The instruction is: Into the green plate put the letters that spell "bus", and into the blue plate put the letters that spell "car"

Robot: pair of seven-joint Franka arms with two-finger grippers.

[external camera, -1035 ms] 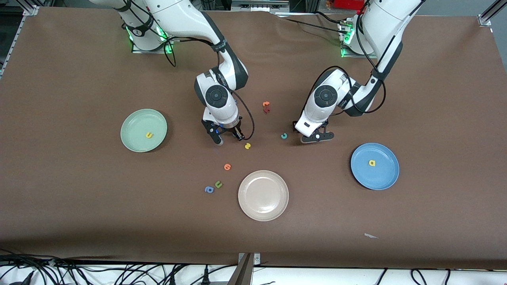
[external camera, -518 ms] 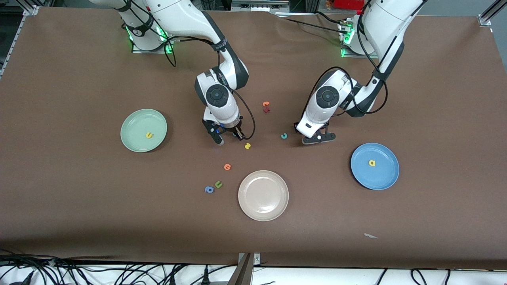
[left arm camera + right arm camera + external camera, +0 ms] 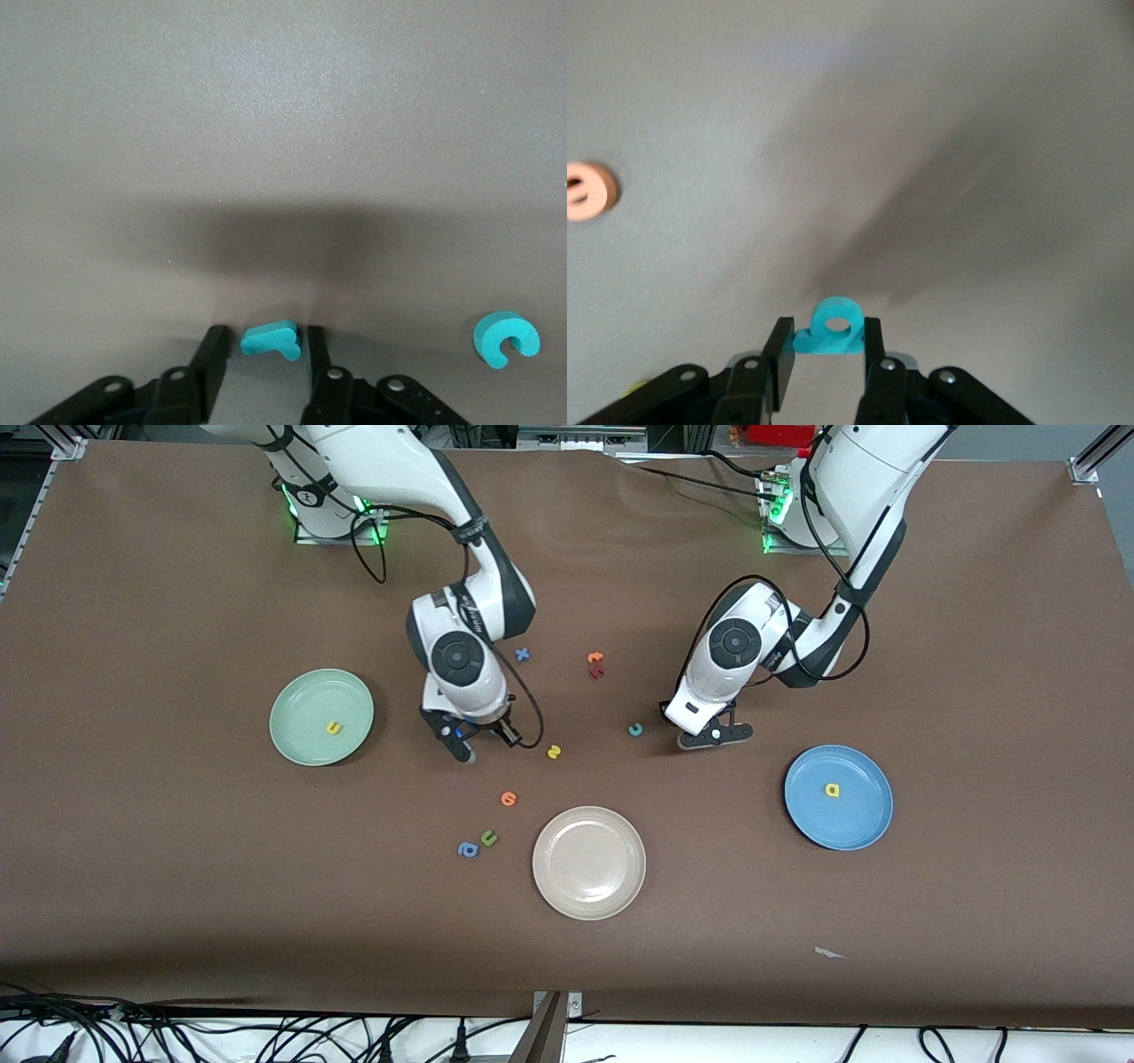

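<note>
The right tool [image 3: 485, 744], over the desk [image 3: 177, 886] beside the green plate [image 3: 285, 691], grips the teal b [image 3: 833, 329], while the left tool [image 3: 713, 737], low by the teal c [image 3: 635, 730], is still closing around the teal r [image 3: 270, 340], so it isn't held yet.

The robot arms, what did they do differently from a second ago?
The right gripper, shut on the teal b, moved toward the green plate, uncovering a blue x. The left gripper began closing around the teal r, hardly moving. Plates and other letters stayed put.

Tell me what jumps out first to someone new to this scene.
Both grippers are at tiny teal foam letters: the right gripper clamped on the teal b, the left gripper still closing around the teal r beside the teal c. The green plate holds a yellow u, the blue plate a yellow a.
</note>
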